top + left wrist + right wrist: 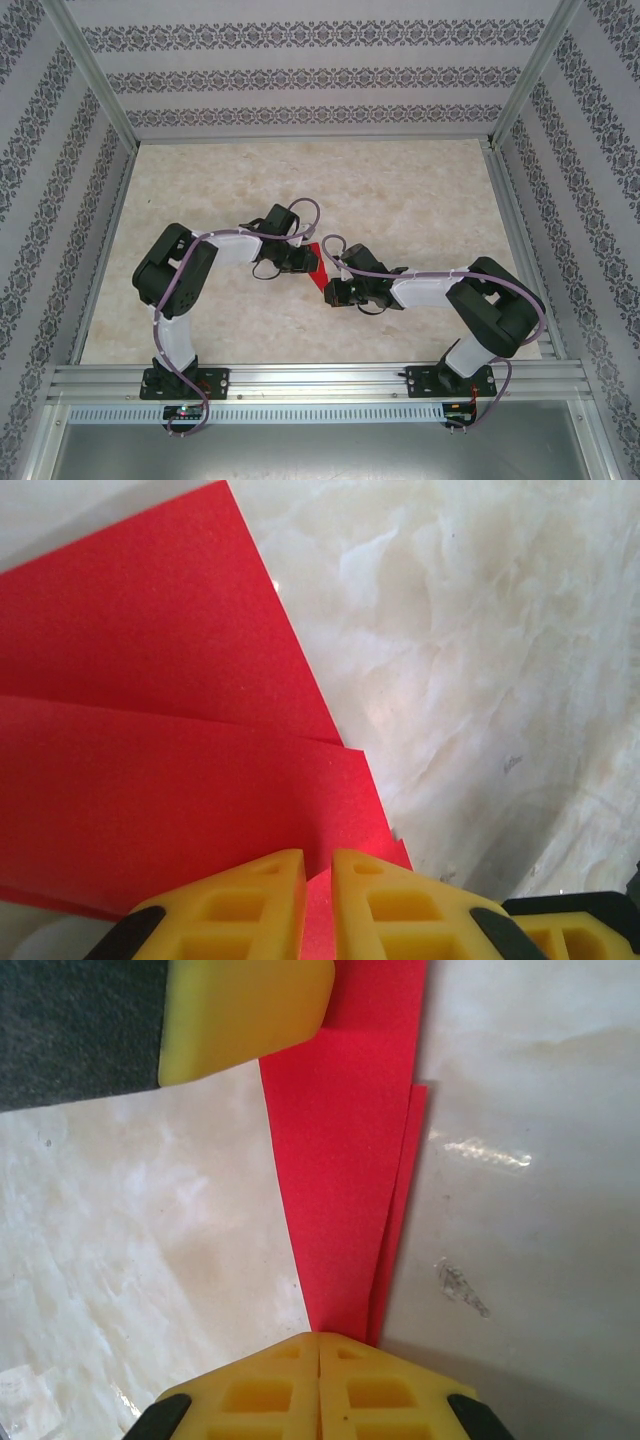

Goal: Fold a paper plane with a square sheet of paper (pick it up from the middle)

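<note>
Jaws of your left gripper [318,868] are partly open at the near edge of the square sheet of paper [160,780], with a red sliver showing in the slit between them. Those of your right gripper [318,1350] are pressed tight on a pointed corner of the same sheet.

Under them spreads the pale marbled table [420,190]. The paper sits near its middle, caught between the two grippers, which face each other closely. Whether it is lifted off the table can't be told.

The sheet is no longer one plain layer. Your left wrist view shows one flap overlapping another along a slanted edge, and your right wrist view shows a second layer peeking out beside the first.

By the look of it, you're midway through an early fold, not yet at a dart. Next, you'll probably want one side to hold firm while the other carries its corner across and presses the crease. Thin paper may slip or tear if both sides pull.

No brand or legible writing shows. A faint dark mark [510,765] on the table is too small to read.
</note>
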Robot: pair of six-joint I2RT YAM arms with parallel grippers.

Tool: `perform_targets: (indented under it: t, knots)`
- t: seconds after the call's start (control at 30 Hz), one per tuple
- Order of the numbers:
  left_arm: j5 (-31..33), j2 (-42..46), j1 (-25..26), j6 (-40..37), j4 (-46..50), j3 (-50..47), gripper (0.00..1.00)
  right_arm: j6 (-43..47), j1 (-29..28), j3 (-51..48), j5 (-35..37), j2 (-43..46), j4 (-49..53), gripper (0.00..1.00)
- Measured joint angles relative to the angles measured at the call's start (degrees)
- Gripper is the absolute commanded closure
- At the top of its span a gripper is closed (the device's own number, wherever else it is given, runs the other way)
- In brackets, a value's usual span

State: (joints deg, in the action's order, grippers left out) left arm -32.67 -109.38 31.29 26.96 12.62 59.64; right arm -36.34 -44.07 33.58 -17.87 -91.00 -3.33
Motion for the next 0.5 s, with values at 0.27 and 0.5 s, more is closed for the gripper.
perform_targets:
  t: [0.27, 0.5]
  knots:
    - [-3.5, -2.8, -1.9, -4.0, 4.9, 4.0, 0.83, 0.0, 0.1, -0.4, 0.0, 0.0, -0.8, 0.92]
    - [-3.6, -3.4, -5.5, -4.8, 5.3, 5.0, 0.83, 0.0, 0.1, -0.7, 0.0, 0.1, -1.3, 0.92]
